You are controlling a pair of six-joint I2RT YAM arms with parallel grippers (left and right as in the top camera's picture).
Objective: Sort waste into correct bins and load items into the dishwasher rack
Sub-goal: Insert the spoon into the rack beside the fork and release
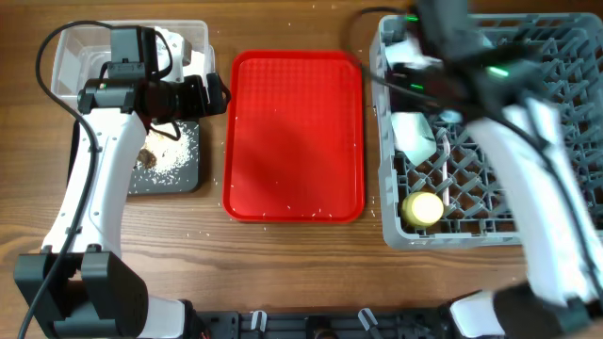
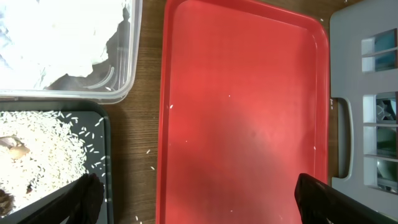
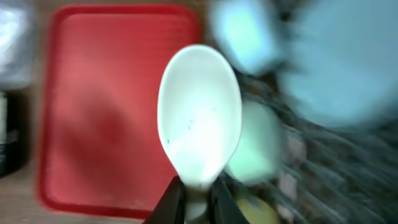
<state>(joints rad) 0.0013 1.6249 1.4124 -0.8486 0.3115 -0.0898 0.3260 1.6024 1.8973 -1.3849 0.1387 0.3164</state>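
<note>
My right gripper (image 3: 196, 193) is shut on the handle of the white spoon (image 3: 199, 112), with the bowl of the spoon upward. It hovers over the left part of the grey dishwasher rack (image 1: 396, 235); the right wrist view is blurred. Under it lie a pale green bowl (image 3: 258, 146), a pale blue plate (image 3: 348, 62) and the yellow cup (image 1: 423, 208). My left gripper (image 2: 196, 186) is open and empty above the left edge of the red tray. The clear tub (image 1: 71, 56) holds the white napkin (image 2: 56, 37). The black tray (image 1: 184, 174) holds rice (image 2: 43, 140) and brown scraps (image 1: 146, 158).
The flat red serving tray (image 1: 294, 132) lies between the bins and the rack, bare apart from a few rice grains. Stray grains dot the wooden table around it. The rack's grey handle side (image 2: 348, 37) shows at the right of the left wrist view.
</note>
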